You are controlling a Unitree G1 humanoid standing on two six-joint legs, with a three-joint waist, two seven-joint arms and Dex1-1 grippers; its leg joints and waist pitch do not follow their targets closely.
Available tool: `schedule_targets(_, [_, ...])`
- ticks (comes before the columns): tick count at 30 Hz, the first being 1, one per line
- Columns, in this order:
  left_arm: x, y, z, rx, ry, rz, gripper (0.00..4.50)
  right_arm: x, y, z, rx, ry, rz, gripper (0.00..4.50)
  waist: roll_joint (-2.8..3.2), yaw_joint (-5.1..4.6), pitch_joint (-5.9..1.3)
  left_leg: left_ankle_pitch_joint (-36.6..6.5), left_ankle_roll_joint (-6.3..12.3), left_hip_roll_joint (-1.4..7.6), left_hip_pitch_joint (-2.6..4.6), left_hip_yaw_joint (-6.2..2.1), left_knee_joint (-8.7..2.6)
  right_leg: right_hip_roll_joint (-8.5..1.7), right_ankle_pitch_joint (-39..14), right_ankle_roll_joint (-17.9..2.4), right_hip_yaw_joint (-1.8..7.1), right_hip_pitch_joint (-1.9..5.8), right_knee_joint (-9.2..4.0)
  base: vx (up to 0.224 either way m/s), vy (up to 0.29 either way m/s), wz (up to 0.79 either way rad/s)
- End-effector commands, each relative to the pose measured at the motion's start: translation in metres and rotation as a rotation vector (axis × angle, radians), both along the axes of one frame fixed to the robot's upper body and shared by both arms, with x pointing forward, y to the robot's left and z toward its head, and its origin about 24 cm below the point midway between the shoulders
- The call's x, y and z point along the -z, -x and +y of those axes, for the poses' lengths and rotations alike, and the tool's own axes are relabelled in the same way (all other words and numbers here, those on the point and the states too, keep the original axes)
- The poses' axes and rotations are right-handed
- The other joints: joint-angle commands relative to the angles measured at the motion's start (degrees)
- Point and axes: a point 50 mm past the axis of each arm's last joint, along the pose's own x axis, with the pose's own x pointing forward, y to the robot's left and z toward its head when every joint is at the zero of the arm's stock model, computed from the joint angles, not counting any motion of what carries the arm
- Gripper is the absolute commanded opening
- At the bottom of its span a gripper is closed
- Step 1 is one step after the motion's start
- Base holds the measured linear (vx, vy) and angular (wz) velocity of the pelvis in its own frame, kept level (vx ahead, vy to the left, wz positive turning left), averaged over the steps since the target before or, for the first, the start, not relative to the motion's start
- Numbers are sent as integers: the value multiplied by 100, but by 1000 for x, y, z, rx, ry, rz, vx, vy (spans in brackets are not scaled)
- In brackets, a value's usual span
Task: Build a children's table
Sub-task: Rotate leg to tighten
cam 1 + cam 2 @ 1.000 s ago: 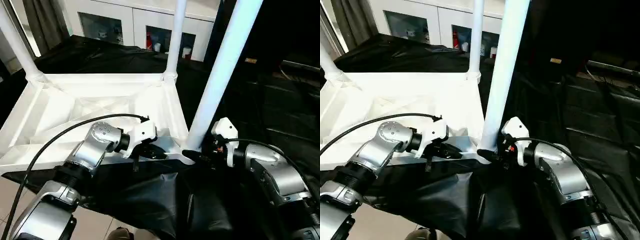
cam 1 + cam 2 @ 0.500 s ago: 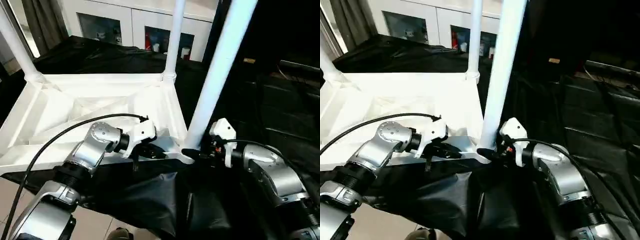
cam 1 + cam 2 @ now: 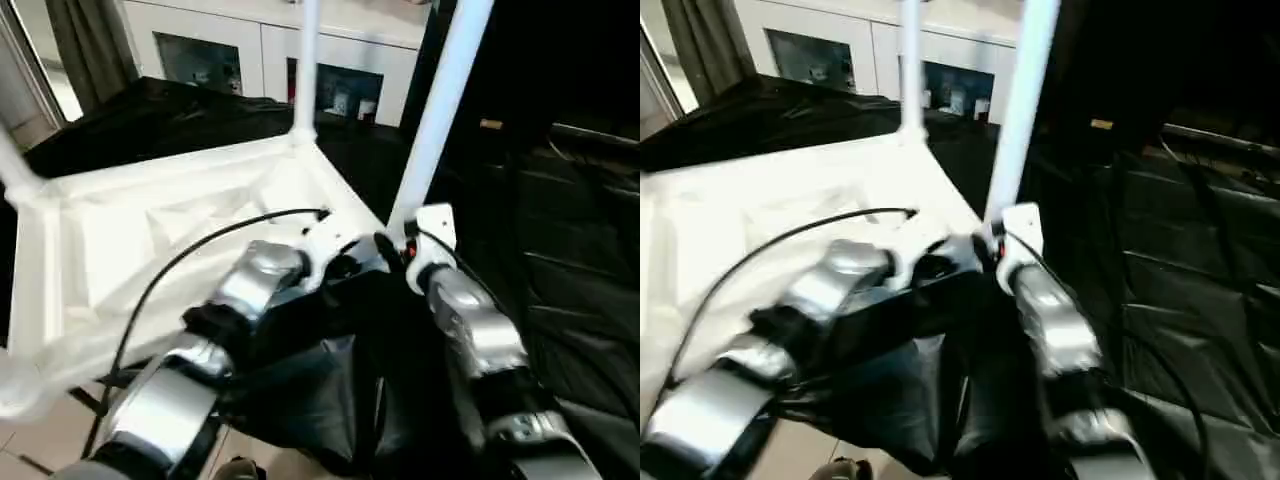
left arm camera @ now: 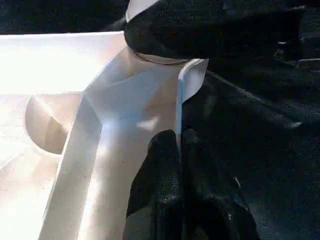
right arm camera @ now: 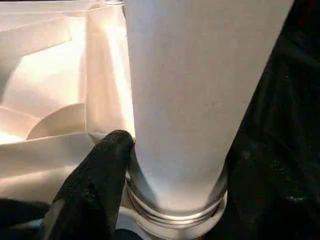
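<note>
The white tabletop lies underside up on a black-draped surface, with legs standing in its corner sockets. The near right leg rises beside my right gripper. In the right wrist view one black finger presses the flared base of that leg; the other finger is dark on the right side of it. My left gripper is shut on the thin rim wall of the tabletop just beside that corner socket. A far leg and a left leg also stand upright.
A white glass-door cabinet stands behind the work. Black cloth covers the surface to the right and in front. Pale floor tiles show at the lower left. My two silver forearms cross the near part of the scene.
The tabletop has turned, and its near right corner with the leg has gone away from me, both grippers going with it. My arms now reach more forward. The view has shifted too.
</note>
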Motion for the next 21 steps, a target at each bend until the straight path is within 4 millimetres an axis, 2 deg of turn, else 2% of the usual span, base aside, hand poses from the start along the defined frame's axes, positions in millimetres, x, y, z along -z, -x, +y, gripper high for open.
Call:
schedule_targets(1, [-5, -7, 1, -52, -16, -49, 0, 8, 6, 26, -103, -60, 38, 317, 33, -7, -377, -1757, -51, 185, 128, -74, -388, -329, -1250, -971, 244, 154, -501, 0, 0, 0])
schedule_targets(2, [-5, -6, 2, -37, -15, -48, 0, 5, 6, 26, -113, -69, 23, 337, 32, -7, -376, -1745, -40, 186, 126, -74, -389, -324, -1237, -977, 242, 155, -497, 0, 0, 0])
schedule_targets(5, [-6, -4, 5, 29, 3, -39, 0, -3, 4, 22, -142, -74, -22, 360, 41, -22, -380, -1747, -26, 185, 99, -87, -402, -325, -1230, -994, 233, 184, -490, 0, 0, 0])
schedule_targets(7, [-6, -3, 7, 44, 6, -38, 0, -5, 4, 19, -151, -72, -33, 375, 44, -43, -379, -1714, -4, 188, 107, -81, -400, -318, -1145, -1036, 235, 175, -484, 0, 0, 0])
schedule_targets(8, [-6, 1, 13, 110, 37, -10, 0, -12, 2, 6, -172, -80, -51, 391, 47, -51, -379, -1683, 20, 185, 101, -73, -392, -323, -1105, -1074, 239, 185, -483, 0, 0, 0])
schedule_targets(9, [-6, 2, 14, 119, 41, -8, 0, -12, 2, 5, -177, -78, -52, 391, 43, -47, -384, -1634, 45, 186, 98, -81, -391, -325, -1042, -1083, 235, 200, -478, 0, 0, 0])
schedule_targets(10, [-6, 5, 17, 162, 58, 11, 0, -15, 3, -2, -215, -64, -56, 398, 36, -50, -398, -1456, 101, 186, 77, -79, -373, -325, -809, -1140, 231, 224, -444, 0, 0, 0])
schedule_targets(11, [-6, 8, 22, 195, 62, 30, 0, -16, 5, -7, -269, -45, -54, 405, 55, -55, -406, -1292, 179, 189, 81, -66, -352, -308, -505, -1238, 230, 218, -415, 0, 0, 0])
schedule_targets(13, [-6, 14, 29, 281, 67, 45, 0, -16, 10, -15, -370, 4, -36, 414, 60, -44, -398, -1100, 298, 194, 77, -56, -331, -298, -135, -1357, 224, 232, -382, 0, 0, 0])
schedule_targets(14, [-6, 19, 35, 346, 70, 50, 0, -16, 17, -20, -476, 49, -17, 424, 58, -28, -393, -1094, 355, 196, 86, -39, -320, -298, -66, -1387, 235, 224, -377, 0, 0, 0])
schedule_targets(15, [-7, 19, 35, 347, 70, 50, 0, -16, 17, -20, -478, 50, -17, 434, 54, -20, -396, -1095, 381, 195, 77, -44, -317, -302, -57, -1399, 230, 243, -370, 0, 0, 0])
schedule_targets(17, [-9, 24, 47, 404, 60, 66, 0, -15, 35, -29, -684, 104, 32, 448, 62, 13, -382, -1241, 402, 199, 89, -38, -321, -304, -272, -1382, 228, 241, -396, 0, 0, 0])
schedule_targets(18, [-9, 24, 49, 406, 59, 69, 0, -15, 38, -31, -708, 105, 37, 448, 57, 29, -382, -1257, 415, 220, 97, -40, -322, -309, -289, -1364, 234, 249, -397, 0, 0, 0])
schedule_targets(21, [-11, 27, 56, 439, 65, 92, 0, -17, 48, -36, -797, 105, 63, 448, 55, 37, -369, -1400, 365, 223, 98, -34, -338, -310, -609, -1413, 229, 213, -406, 0, 0, 0])
